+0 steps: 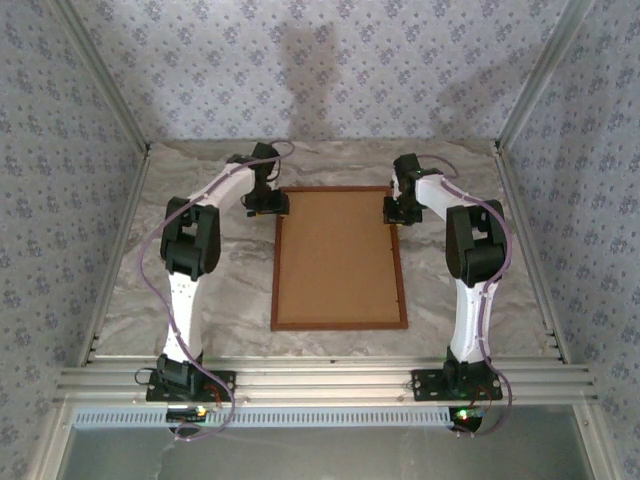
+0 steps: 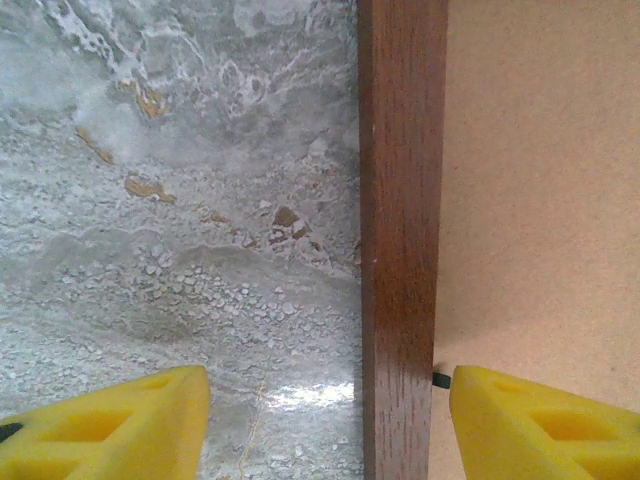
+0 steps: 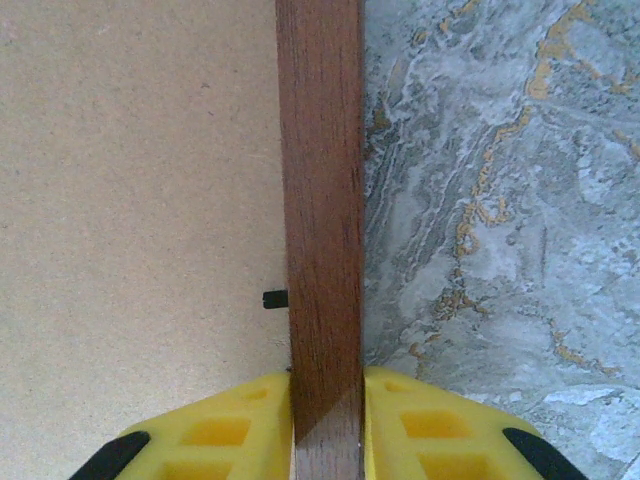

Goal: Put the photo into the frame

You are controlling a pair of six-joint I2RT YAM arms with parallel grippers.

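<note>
The frame (image 1: pixel 402 280), dark reddish-brown wood, lies flat in the middle of the table with its plain brown backing board (image 1: pixel 338 255) facing up. The photo is out of view. My left gripper (image 1: pixel 268 207) is at the frame's far left corner. It is open (image 2: pixel 328 420), straddling the left rail (image 2: pixel 402 200), with one yellow finger (image 2: pixel 130 430) over the table and the other over the board. My right gripper (image 1: pixel 395 212) is at the far right corner, partly open, straddling the right rail (image 3: pixel 320 180).
Small black retaining tabs (image 2: pixel 441 379) (image 3: pixel 275 299) stick out from the rails over the backing board. Grey marbled tabletop (image 1: pixel 200 290) lies on both sides of the frame. Patterned walls and metal posts close in the back and sides.
</note>
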